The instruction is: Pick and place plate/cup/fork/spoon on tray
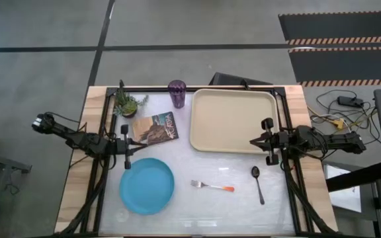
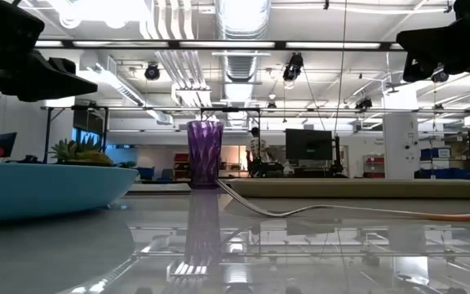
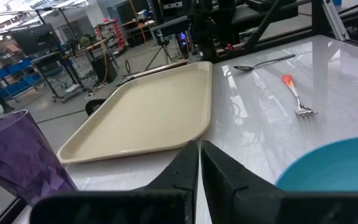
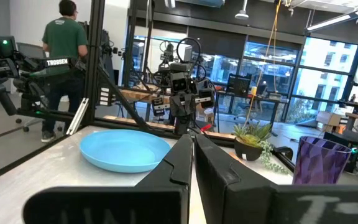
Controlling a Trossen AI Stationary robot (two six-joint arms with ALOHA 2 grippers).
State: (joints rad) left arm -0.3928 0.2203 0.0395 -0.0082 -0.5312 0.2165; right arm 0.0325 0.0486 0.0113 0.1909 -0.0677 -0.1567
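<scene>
The light-blue plate lies flat near the table's front left. The purple ribbed cup stands upright at the far edge, left of the beige tray. The fork with the orange handle tip and the dark spoon lie on the table in front of the tray. My left gripper is shut and empty, hovering just beyond the plate's far rim. My right gripper is shut and empty at the tray's right front corner, above the spoon's far side. Nothing lies on the tray.
A small picture book lies between the plate and the cup. A small green potted plant stands at the far left. Black frame rails run along the table's sides. A person stands in the room beyond the table.
</scene>
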